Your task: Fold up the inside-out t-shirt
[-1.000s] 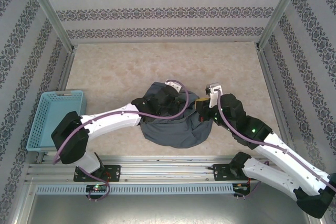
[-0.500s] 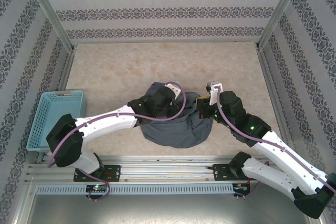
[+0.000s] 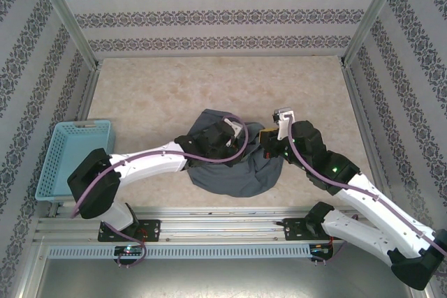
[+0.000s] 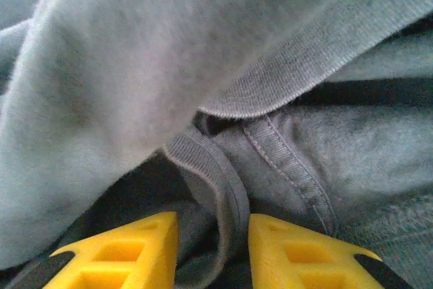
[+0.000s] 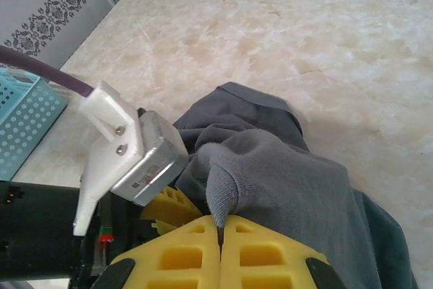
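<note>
Slate-grey cloth, the inside-out t-shirt, lies bunched in a rounded heap on the beige marbled worktop, near its front edge and between the two arms. In the left wrist view the t-shirt shows ribbed hems and a stitched seam close up. No writing can be read on it.

The left claw has its yellow fingers a narrow way apart. A ribbed hem runs down into the gap, with dark space beside it, so the cloth looks loose rather than pinched. From above, the left claw is pushed into the top of the heap.

The right claw is pressed closed on a small peak of the t-shirt, and seen from above it sits at the heap's right edge. Just beside it is the left wrist's silver camera box on a white bracket; the print on its side is too small to read.

A light-blue mesh basket stands well apart at the worktop's left edge.

Compared with half a second ago, the left wrist has shifted nearer to the front edge and deeper over the heap, uncovering more cloth at the far left. The right arm is nearly where it was.
</note>
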`<state>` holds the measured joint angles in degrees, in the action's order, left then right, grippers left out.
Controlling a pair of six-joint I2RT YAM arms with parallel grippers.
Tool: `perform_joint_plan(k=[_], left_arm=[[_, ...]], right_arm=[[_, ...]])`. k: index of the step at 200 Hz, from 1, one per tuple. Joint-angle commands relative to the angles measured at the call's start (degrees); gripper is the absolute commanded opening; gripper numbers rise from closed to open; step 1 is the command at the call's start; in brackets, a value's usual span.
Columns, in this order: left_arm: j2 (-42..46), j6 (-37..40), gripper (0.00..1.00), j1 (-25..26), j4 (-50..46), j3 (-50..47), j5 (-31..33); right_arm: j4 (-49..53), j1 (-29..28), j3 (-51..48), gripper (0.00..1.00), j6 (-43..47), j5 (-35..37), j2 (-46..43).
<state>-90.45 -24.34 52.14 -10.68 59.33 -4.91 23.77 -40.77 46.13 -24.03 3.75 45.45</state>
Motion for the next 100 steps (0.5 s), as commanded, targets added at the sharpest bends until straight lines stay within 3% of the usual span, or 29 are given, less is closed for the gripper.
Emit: perform_joint_plan(k=[1, 42, 100], left_arm=[[-2.1, -1.22, 0.33, 0.42, 1.65, 2.88, -0.34], [-4.74, -0.71, 0.35, 0.22, 0.43, 5.41, 3.36], [-6.86, -0.04, 0.14, -0.9, -2.84, 9.14, 7.33]], right_arm=[[-1.53, -0.91, 1.46, 0.0, -0.67, -0.32, 0.09], [-1.71, -1.56, 1.07, 0.0, -0.36, -0.41, -0.44], [0.22, -1.84, 0.52, 0.0, 0.49, 2.3, -2.66]])
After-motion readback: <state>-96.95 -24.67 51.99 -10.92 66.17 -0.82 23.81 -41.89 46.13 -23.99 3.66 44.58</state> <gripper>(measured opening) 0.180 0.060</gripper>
